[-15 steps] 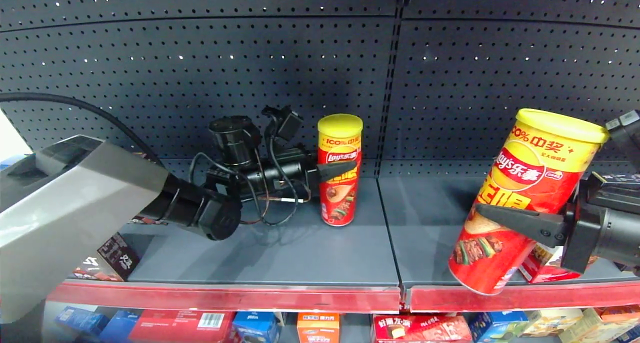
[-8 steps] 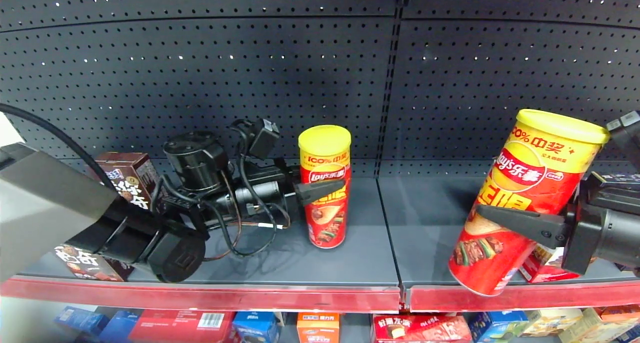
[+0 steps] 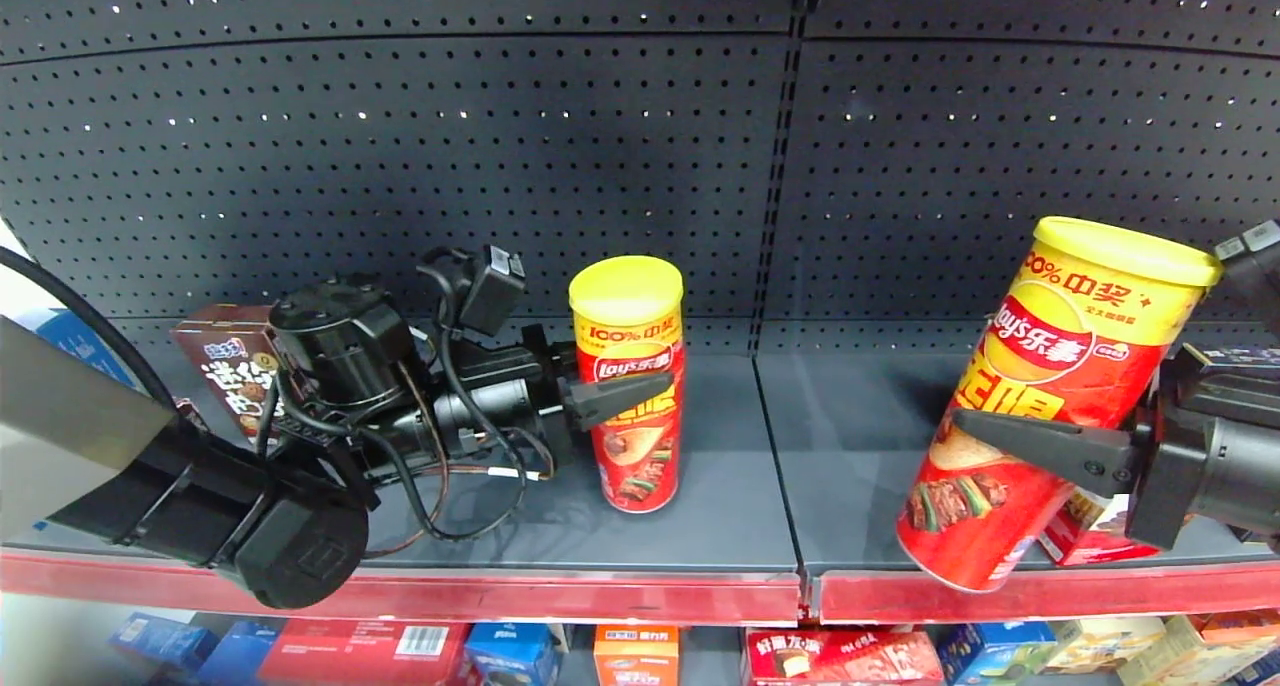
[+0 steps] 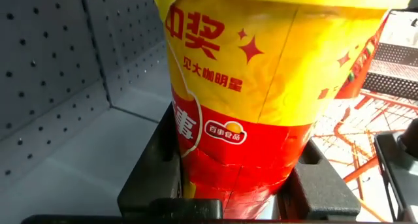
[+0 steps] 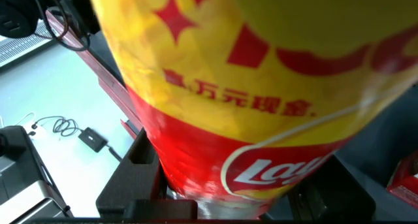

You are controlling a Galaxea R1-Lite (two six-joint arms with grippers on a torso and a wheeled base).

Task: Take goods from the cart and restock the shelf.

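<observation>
The left chip can, a red tube with a yellow lid and upper band, stands upright over the dark grey shelf, near its middle seam. The right chip can, the same kind, tilts with its lid rightward and its base over the shelf's red front edge.

**Being held: a yellow-and-red cylindrical chip can**

The can is being clamped by the right gripper, with its black fingers being pressed against opposite sides. Behind, a pale floor is being crossed by a thin black cable lying beside a small black adapter box, near a red metal rail.
</observation>
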